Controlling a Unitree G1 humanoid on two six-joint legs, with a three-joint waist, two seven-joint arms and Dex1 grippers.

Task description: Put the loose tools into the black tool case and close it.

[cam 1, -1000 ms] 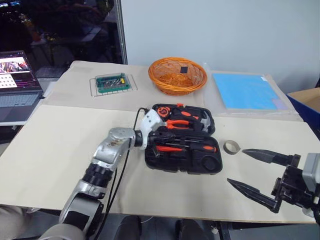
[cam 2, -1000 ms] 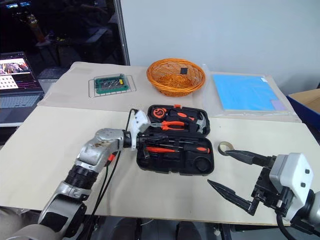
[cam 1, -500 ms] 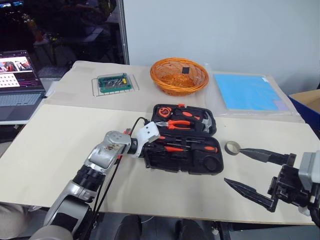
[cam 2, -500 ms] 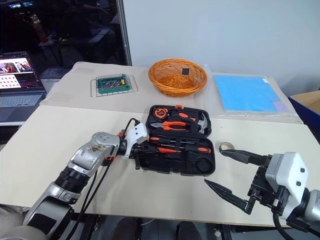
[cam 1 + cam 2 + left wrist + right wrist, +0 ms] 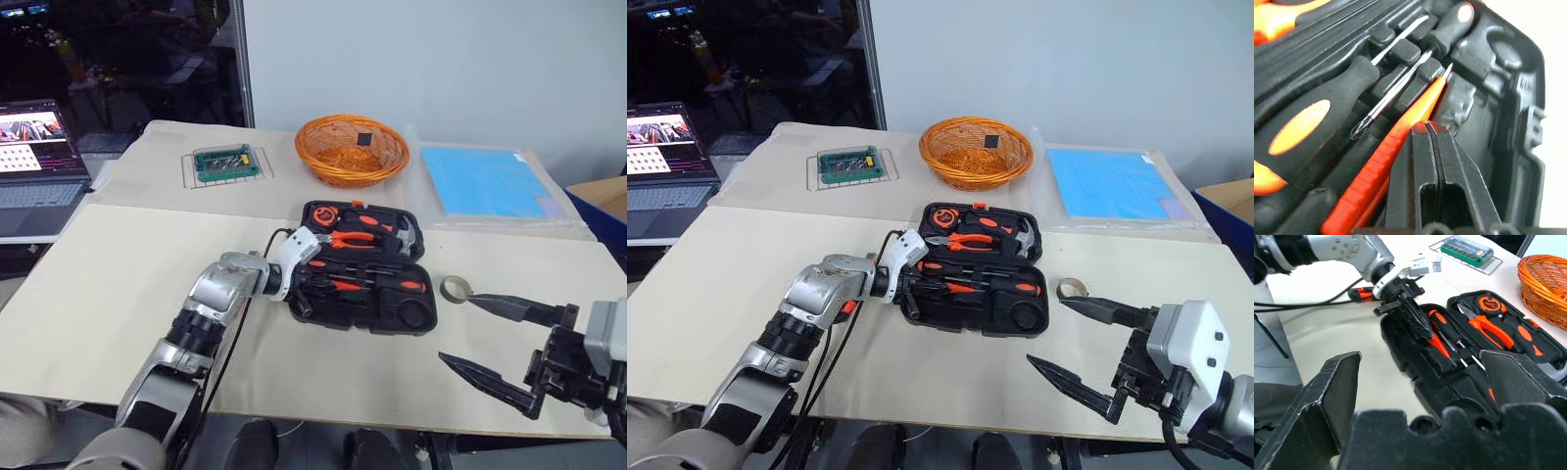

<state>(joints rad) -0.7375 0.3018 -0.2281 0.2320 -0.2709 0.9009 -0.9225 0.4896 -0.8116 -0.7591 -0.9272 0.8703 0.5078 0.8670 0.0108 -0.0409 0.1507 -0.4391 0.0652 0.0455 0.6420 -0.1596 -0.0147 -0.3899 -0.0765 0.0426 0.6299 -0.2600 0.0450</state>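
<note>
The black tool case (image 5: 423, 320) lies open mid-table, with pliers, a tape measure and a hammer in its far half. Two black-and-orange screwdrivers (image 5: 1308, 112) and a small orange screwdriver (image 5: 1400, 152) lie in the near half. My left gripper (image 5: 1426, 125) is shut at the case's left end, its tips low over the orange screwdriver, nothing between them. The grey tape roll (image 5: 454, 288) lies on the table right of the case. My right gripper (image 5: 456, 328) hangs open just in front of the roll. A utility knife (image 5: 1362, 293) lies on the table by my left arm.
Behind the case stand an orange wicker basket (image 5: 351, 149), a green bit set on a wire rack (image 5: 227, 162) and a blue mat (image 5: 485, 181). A laptop (image 5: 34, 162) sits at far left. A blue box (image 5: 602, 201) stands at the right edge.
My left gripper has sunk and rolled, its shut fingers now down at the near half's left end. The right gripper has stayed where it was.
</note>
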